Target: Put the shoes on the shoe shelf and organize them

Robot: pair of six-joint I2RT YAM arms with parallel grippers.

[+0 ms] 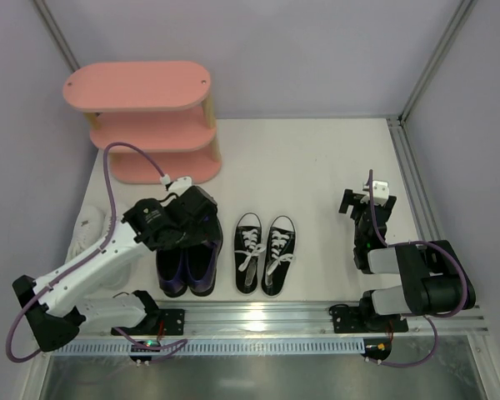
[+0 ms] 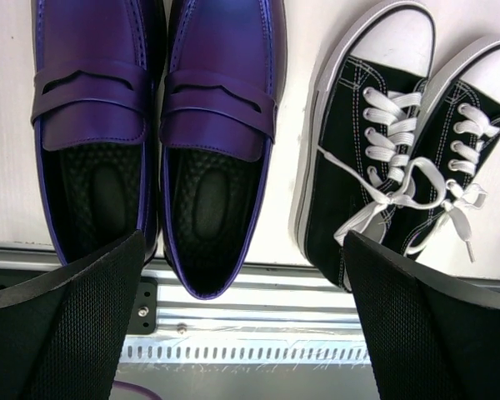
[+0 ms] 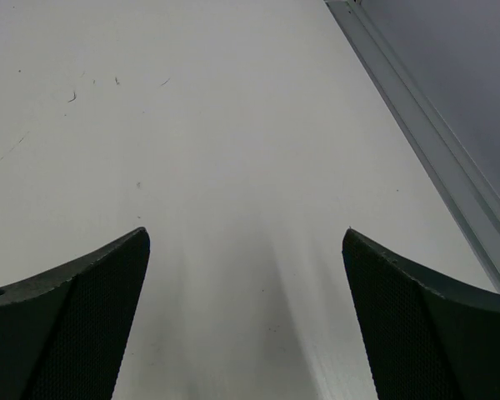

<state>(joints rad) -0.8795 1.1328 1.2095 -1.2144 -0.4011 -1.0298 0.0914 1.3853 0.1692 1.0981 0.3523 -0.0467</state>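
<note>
White table [image 1: 317, 167], purple loafers [image 2: 150, 100] directly beneath spread left pincer [image 2: 243, 242]

Glossy purple shoes [image 2: 221, 83] stand beside black sneakers [image 2: 358, 133], white sneakers [image 1: 90, 227] farther left, pink shelf [image 1: 137, 86] behind.

My overhead view is bright and even, shadows soft, with glare on the metal rail [image 1: 258, 315] along the bottom. At my left wrist the purple loafers [image 2: 217, 100] gleam blue; at my right, the tabletop [image 3: 233, 125] looks washed-out and smeary.
</note>
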